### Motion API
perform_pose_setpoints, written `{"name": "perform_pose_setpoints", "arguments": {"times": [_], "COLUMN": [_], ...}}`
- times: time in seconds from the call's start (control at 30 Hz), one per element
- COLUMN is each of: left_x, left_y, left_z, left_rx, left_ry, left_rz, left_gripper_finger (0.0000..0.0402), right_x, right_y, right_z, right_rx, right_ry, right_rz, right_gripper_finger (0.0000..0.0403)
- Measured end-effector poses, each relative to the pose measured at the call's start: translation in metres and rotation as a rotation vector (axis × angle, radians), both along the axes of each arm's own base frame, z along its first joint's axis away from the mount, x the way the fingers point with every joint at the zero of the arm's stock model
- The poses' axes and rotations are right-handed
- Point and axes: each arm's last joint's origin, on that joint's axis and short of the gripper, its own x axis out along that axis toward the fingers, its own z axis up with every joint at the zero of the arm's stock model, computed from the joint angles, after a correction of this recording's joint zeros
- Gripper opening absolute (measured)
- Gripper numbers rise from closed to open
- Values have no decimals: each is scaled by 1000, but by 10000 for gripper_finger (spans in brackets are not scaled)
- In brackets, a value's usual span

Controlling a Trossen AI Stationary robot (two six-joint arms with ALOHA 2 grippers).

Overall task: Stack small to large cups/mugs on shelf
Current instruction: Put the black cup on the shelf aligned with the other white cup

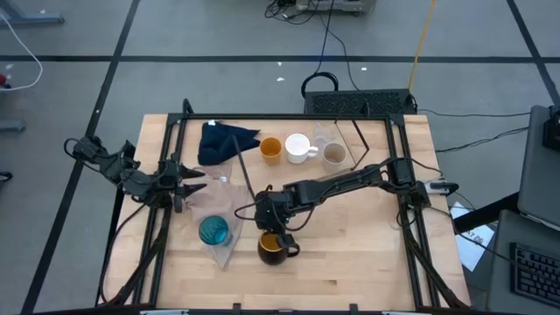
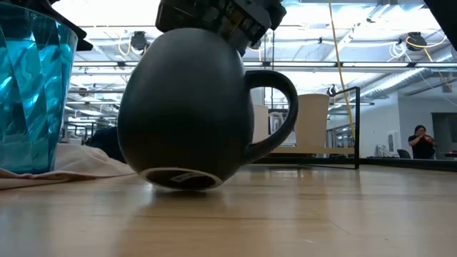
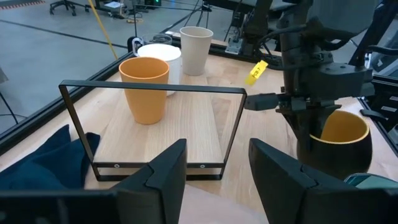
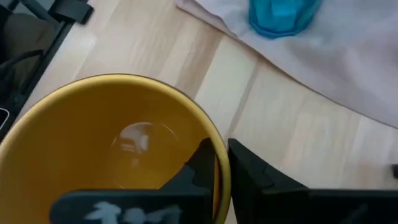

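Observation:
The dark mug with orange inside [image 1: 273, 249] stands near the table's front middle, with its handle [image 2: 282, 107] toward the right. My right gripper [image 4: 217, 152] is shut on its rim from above. The teal tumbler [image 1: 213, 231] stands on a pinkish-beige cloth [image 1: 210, 206] left of the mug. The small orange cup [image 3: 145, 87], white mug [image 3: 163, 56] and grey-beige cup [image 3: 196, 50] stand on the light-wood shelf [image 3: 186, 124]. The clear cup [image 1: 324, 136] stands beside them. My left gripper [image 3: 217, 180] is open and empty at the shelf's left end. My right gripper pinches the mug's rim [image 4: 219, 180] on its far side, one finger inside the mug and one outside. The fingers point down from above. The mug is tilted, so its base [image 2: 178, 178] shows in the low view. It is at or just off the tabletop.
A dark blue cloth [image 1: 223, 140] lies at the far left, next to the shelf's black rod frame [image 3: 71, 118]. Bare tabletop lies to the right of the mug, toward the front right corner [image 1: 376, 254]. A person [image 2: 421, 143] stands far off in the room.

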Motion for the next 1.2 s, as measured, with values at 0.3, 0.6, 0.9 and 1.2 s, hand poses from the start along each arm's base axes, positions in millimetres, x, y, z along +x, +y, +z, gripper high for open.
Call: {"name": "perform_pose_setpoints", "arguments": {"times": [0.3, 0.6, 0.9, 1.2], "left_x": [0, 0, 0, 0], "left_y": [0, 0, 0, 0], "left_z": [0, 0, 0, 0], "left_rx": [-1, 0, 1, 2], "left_ry": [-1, -1, -3, -4], "left_rz": [1, 1, 1, 3], "left_gripper_finger": [172, 172, 172, 172], "right_x": [-10, -35, -69, -88], "right_y": [-6, -18, -75, -130], "right_z": [17, 71, 112, 111], "right_rx": [-97, -154, -268, -331], "right_ry": [14, -49, -8, 134], "right_rz": [-55, -113, -287, -404], "right_gripper_finger": [12, 12, 12, 12]}}
